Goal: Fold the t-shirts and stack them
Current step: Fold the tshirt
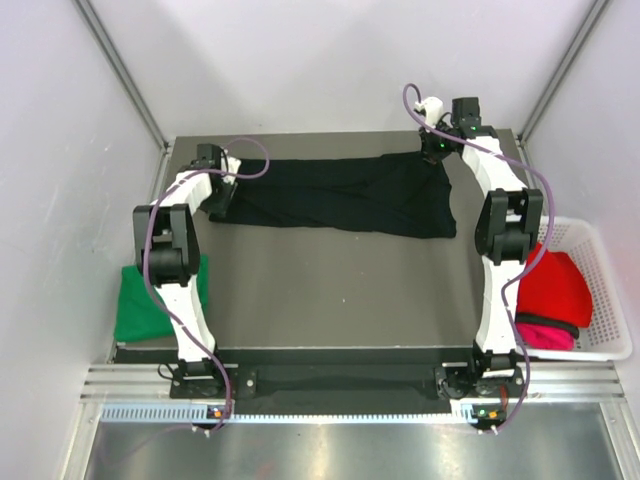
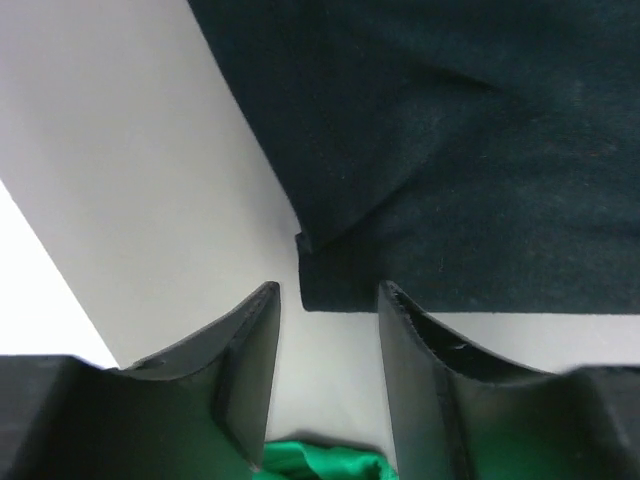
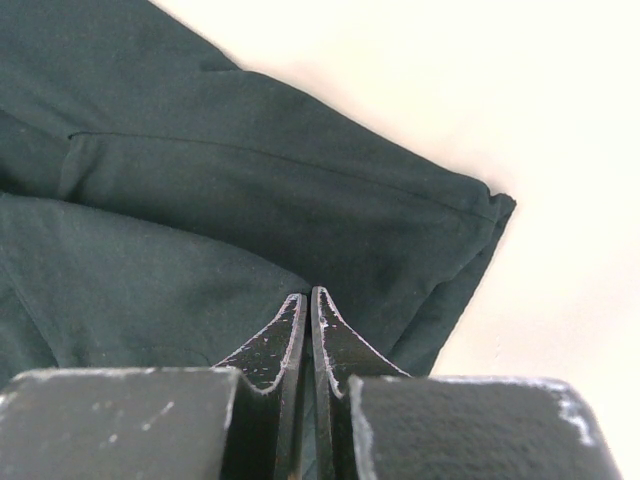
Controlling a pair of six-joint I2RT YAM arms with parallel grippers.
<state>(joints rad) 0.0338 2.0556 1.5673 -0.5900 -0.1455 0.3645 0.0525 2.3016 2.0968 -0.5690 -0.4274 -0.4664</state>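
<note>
**Left pincer** (image 2: 328, 292): jaws apart at a middling width, with nothing between them. The tips point at a left-end corner of the black t-shirt (image 1: 340, 195). That corner lies just ahead of the tips and touches neither finger.

**Right pincer** (image 3: 306, 296): closed tight. The tips are sunk in the black cloth close to the shirt's far right corner and appear to pinch a thin fold of it.

**Black t-shirt:** spread flat on the far half of the worktop (image 1: 330, 290). Its long axis runs left to right, from one pincer to the other, and the right end is the broader. A small flap is doubled over at the corner facing the left pincer.

**Relation governing the coming move (judgement):** the cloth lies straight ahead of the left pincer. The left arm is nearer the left end and the right arm nearer the right end. A short advance along the present heading would seat the open jaws over that corner, so both ends could be carried together for a fold across the long axis.

**Green t-shirt** (image 1: 140, 300): a flat heap at the near left edge of the worktop, beside the left arm, well apart from the black one.

**Basket** (image 1: 603, 262): white mesh, off the right edge of the worktop. It holds a red t-shirt (image 1: 555, 285) with a pink t-shirt (image 1: 545, 335) on its near side, neither yet folded.
</note>
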